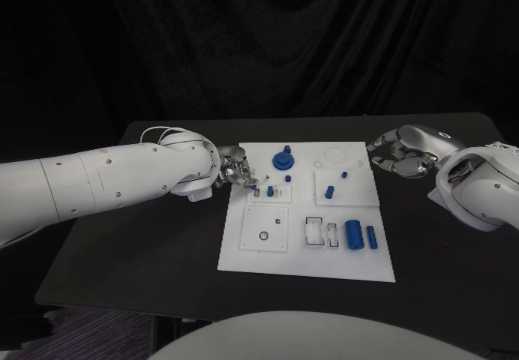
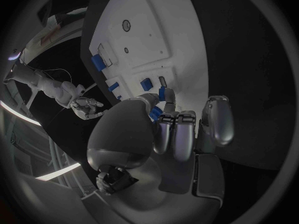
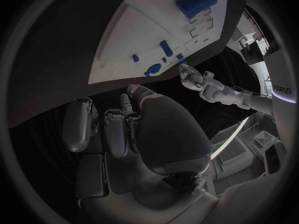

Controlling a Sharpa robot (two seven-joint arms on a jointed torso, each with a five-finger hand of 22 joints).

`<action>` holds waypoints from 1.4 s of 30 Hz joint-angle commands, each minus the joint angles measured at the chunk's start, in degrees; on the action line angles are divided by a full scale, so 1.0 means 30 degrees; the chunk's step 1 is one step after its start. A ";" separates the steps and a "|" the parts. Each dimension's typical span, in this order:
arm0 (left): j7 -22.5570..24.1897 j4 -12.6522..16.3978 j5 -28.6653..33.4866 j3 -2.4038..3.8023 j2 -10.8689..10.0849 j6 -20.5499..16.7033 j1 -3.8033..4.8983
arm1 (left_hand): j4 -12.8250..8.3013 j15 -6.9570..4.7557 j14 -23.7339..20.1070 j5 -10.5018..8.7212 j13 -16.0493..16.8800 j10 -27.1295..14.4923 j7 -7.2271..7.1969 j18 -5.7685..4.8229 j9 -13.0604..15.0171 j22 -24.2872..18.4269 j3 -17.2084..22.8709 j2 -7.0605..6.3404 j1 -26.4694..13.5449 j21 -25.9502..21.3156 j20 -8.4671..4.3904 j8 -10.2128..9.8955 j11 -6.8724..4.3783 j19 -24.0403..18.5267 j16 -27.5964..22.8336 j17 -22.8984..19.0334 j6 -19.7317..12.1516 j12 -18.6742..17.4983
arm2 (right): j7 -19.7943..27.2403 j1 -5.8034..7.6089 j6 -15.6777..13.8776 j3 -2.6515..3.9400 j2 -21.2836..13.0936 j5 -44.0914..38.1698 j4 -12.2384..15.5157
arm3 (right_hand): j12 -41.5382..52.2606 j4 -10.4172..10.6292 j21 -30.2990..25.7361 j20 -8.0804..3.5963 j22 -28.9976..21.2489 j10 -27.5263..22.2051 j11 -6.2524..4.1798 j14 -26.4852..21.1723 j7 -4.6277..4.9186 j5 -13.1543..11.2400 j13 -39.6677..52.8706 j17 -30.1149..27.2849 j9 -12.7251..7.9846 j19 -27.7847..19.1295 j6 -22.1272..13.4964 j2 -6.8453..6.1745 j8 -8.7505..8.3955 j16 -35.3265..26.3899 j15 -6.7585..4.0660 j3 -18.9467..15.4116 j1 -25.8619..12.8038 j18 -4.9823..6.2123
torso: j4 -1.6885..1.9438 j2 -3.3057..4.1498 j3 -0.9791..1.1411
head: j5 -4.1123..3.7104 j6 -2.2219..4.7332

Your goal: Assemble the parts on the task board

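Left hand (image 1: 236,174) parked at the task board (image 1: 306,259) edge, fingers curled over a small blue peg (image 1: 271,191) held between the fingertips. Right hand (image 1: 403,152) off the opposite edge, fingers curled in, holding nothing. Bigger blue cylinders (image 1: 354,232) well apart from both.

The right hand (image 3: 134,129) hangs over the black table (image 3: 69,50) just off the edge of the white task board (image 3: 156,30), its fingers (image 3: 77,124) curled inward with nothing between them. On the board stand several blue parts: a large cylinder (image 3: 196,1), a smaller peg (image 3: 166,47), a small stud (image 3: 135,58) and a round knob (image 3: 153,68). On the board's left side, the left hand (image 3: 190,75) hovers at the board's rim.
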 commanded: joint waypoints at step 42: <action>0.0233 0.0203 0.0121 0.0012 -0.0074 -0.0529 -0.0882 | -0.0092 -0.0071 0.1983 -0.0090 0.5020 0.1957 -0.0064 0.0265 0.0190 0.2507 0.0412 -0.0066 -0.0188 -0.0115 -0.0067 -0.0123 -0.0062 0.0011 0.0049 0.5027 -0.0008 -0.0006 | -0.0284 -0.0039 0.0178 0.0014 0.0027 -0.0032 0.0006 | -0.0081 -0.0019 -0.0104 -0.0035 0.3322 0.1501 0.0075 0.1646 -0.0005 0.0097 0.4576 0.3821 -0.0032 -0.0117 0.0117 -0.0042 -0.0074 -0.0070 0.0026 0.0152 -0.0215 0.0232 | 0.0001 -0.0009 -0.0005 | -0.0064 0.0003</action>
